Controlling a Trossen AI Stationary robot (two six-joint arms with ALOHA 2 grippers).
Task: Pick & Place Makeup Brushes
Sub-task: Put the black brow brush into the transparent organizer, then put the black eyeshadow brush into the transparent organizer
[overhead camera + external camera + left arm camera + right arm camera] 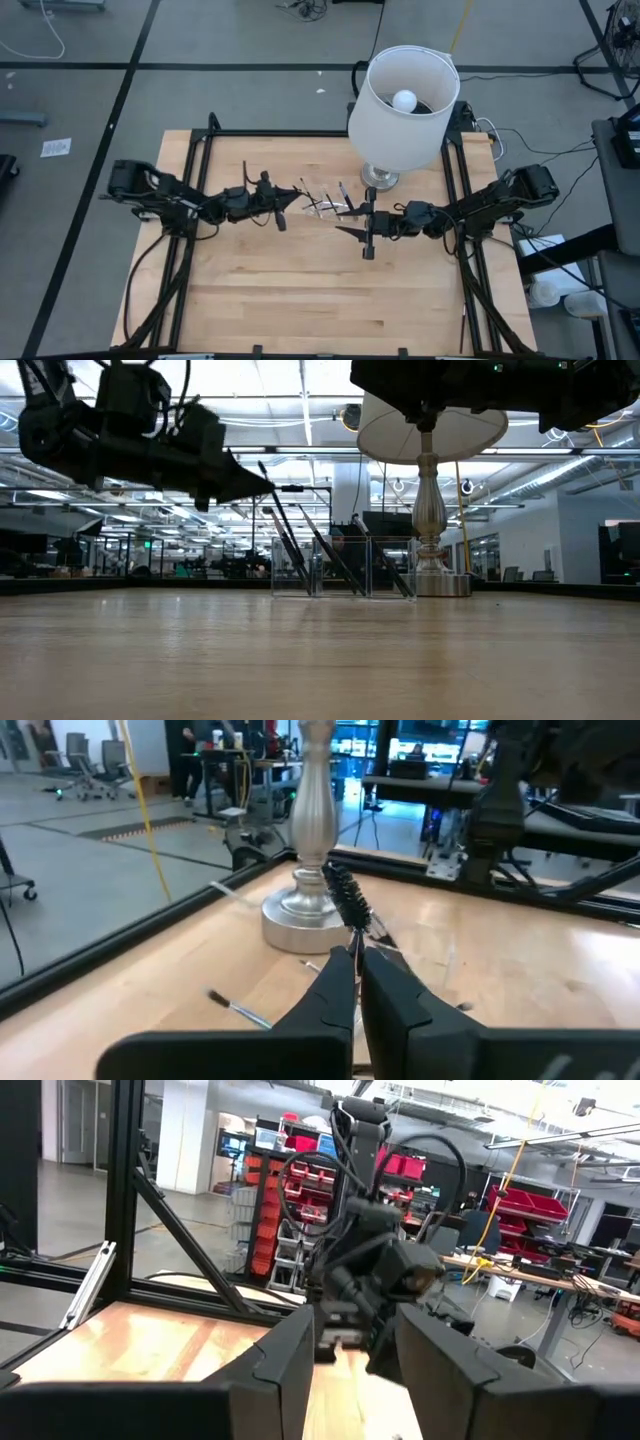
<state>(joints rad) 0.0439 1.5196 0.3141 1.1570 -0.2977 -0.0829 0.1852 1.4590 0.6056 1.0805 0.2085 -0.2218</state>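
A clear holder with several compartments (328, 205) (340, 568) stands in front of the lamp base, and several thin dark makeup brushes (330, 555) lean in it, tips up. My left gripper (293, 200) (358, 955) hovers just left of the holder, above the table, shut on one brush. My right gripper (350, 232) (350, 1350) is open and touches nothing; it hangs just near-right of the holder, pointing toward the left arm. Another thin brush (235, 1007) leans in the holder near the lamp base. My left gripper pinches a makeup brush between its two fingertips (340, 970), held by the handle just below its dark bristly head (346, 898). The head sticks out past the fingertips toward the lamp base. The brush is lifted clear of the table; the rest of the handle slants down below the fingertips into the holder.
A table lamp with a white shade (402, 95) and a silver base (380, 178) (300, 910) stands on the far side, close behind the holder. Black frame rails (195, 200) run along the table's left, right and far edges. Bare wood (320, 290) fills the near half.
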